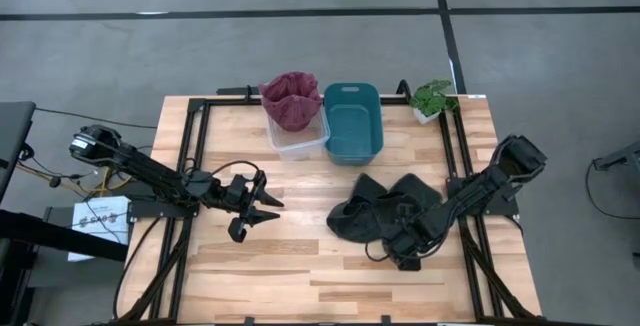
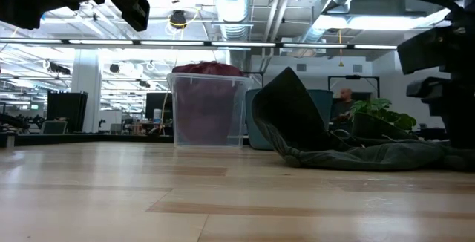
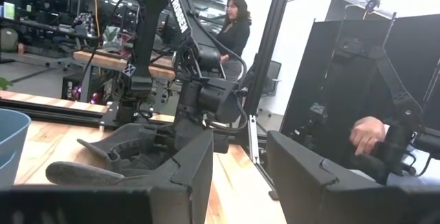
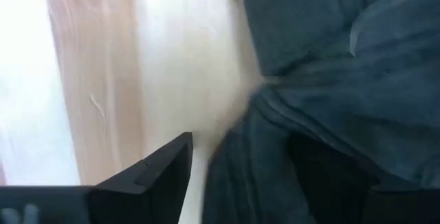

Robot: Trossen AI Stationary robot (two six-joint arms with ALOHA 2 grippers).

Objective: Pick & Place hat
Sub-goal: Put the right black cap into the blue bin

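hat: dark grey hat (image 1: 385,213) lies crumpled on the wooden table (image 1: 300,276), right of centre in the high view, just below the teal bin; in the low view one flap of it stands up in front of the bins (image 2: 293,112), the rest is flat on the wood
right gripper: right gripper (image 1: 405,251) is down at the hat's lower right edge in the high view; its wrist view shows one finger (image 4: 148,176) over bare wood and the other side at the dark fabric, fingers spread wide, nothing clamped between them as far as can be seen
left gripper: left gripper (image 1: 262,209) sits left of centre in the high view, off the table, well apart from the hat; fingers parted a little, holding nothing; points toward the hat
clear bin: clear plastic bin (image 1: 297,138) at top centre of the high view, maroon cloth (image 1: 291,98) bunched in it and rising over the rim
teal bin: teal bin (image 1: 352,121) touching the clear bin's right side; empty
plant: small potted plant (image 1: 432,99) at the table's upper right corner
background: person (image 3: 236,28) standing beyond the table in the left wrist view; a hand (image 3: 368,133) at right of that frame
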